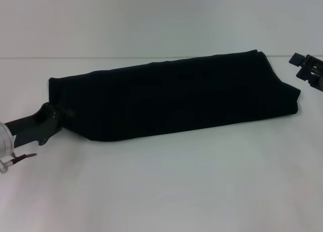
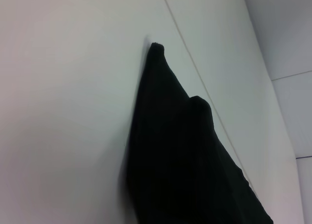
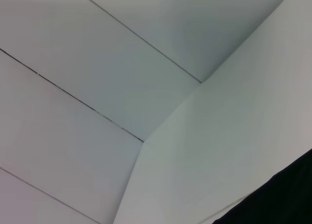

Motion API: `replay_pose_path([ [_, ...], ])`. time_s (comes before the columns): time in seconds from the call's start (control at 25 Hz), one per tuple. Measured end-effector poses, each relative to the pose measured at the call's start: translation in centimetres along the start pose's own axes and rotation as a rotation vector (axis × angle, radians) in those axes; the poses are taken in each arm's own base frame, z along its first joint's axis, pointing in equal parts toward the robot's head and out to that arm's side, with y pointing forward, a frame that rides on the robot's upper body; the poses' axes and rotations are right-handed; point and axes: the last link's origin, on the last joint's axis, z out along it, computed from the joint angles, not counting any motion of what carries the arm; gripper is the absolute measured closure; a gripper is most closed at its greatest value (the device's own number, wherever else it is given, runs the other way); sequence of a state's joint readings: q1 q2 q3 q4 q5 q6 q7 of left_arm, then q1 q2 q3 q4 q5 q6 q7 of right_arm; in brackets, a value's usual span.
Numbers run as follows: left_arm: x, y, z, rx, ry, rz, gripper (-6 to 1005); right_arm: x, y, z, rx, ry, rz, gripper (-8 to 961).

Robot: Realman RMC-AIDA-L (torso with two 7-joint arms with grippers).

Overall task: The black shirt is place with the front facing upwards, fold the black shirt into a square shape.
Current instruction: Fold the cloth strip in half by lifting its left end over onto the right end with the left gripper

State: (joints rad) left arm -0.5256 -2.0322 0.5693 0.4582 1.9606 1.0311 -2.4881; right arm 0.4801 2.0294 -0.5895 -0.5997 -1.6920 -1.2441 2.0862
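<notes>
The black shirt (image 1: 176, 95) lies on the white tabletop (image 1: 166, 186), folded lengthwise into one long, narrow band. In the head view the band runs across the surface from the robot's left, nearer side toward its right, farther side. No lettering or neck label shows on the upper face; only plain black cloth is visible. The right end of the band is slanted, with a blunt corner jutting out, while the left end is flatter, with a squared corner.

The left pincer (image 1: 64, 112) is at the left end of the shirt, low on the tabletop, with its tip against the near left corner of the cloth. Its dark fingers merge with the dark fabric there, so whether they are spread, pressed together or pinching the cloth cannot be told. The left wrist view shows the shirt (image 2: 180, 160) rising as a dark mass from the tabletop (image 2: 63, 112), with two small rounded bumps along its upper edge; no fingers appear in that view.

The right pincer (image 1: 309, 70) sits at the far right edge of the head view, just beyond the right end of the shirt and not touching it. Its fingers stand apart. The right wrist view shows mostly pale wall panels, with a corner of black cloth (image 3: 278, 197) at one edge.
</notes>
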Motion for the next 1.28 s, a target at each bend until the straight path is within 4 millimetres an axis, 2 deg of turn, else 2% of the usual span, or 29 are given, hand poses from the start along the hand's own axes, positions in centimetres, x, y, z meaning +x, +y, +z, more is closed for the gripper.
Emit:
replay_pose_path([
  [0.24, 0.7, 0.3, 0.0, 0.012, 0.013, 0.057, 847, -0.1, 0.0, -0.1, 0.001, -0.007, 0.003, 208],
  [0.4, 2.4, 0.1, -1.2, 0.029, 0.049, 0.083, 935, -0.2, 0.0, 0.0, 0.002, -0.009, 0.003, 208],
  [0.44, 2.4, 0.1, -1.2, 0.029, 0.049, 0.083, 935, -0.2, 0.0, 0.0, 0.002, -0.009, 0.002, 208],
  [0.48, 3.4, -0.5, -2.2, 0.048, 0.075, 0.084, 935, -0.2, 0.0, 0.0, 0.002, -0.009, 0.002, 208],
  [0.8, 5.1, -2.4, -4.9, 0.103, 0.155, 0.082, 934, -0.3, -0.4, -0.4, 0.012, -0.02, 0.014, 209],
  [1.04, 6.2, -3.5, -6.4, 0.165, 0.198, 0.094, 934, -0.1, -0.7, -0.6, 0.018, -0.03, 0.034, 209],
  [1.16, 6.4, -3.4, -6.4, 0.175, 0.198, 0.105, 935, -0.2, -0.8, -0.7, 0.019, -0.035, 0.038, 209],
  [1.28, 6.3, -2.0, -6.2, 0.112, 0.187, 0.135, 935, -0.2, -0.8, -0.7, 0.019, -0.037, 0.039, 209],
])
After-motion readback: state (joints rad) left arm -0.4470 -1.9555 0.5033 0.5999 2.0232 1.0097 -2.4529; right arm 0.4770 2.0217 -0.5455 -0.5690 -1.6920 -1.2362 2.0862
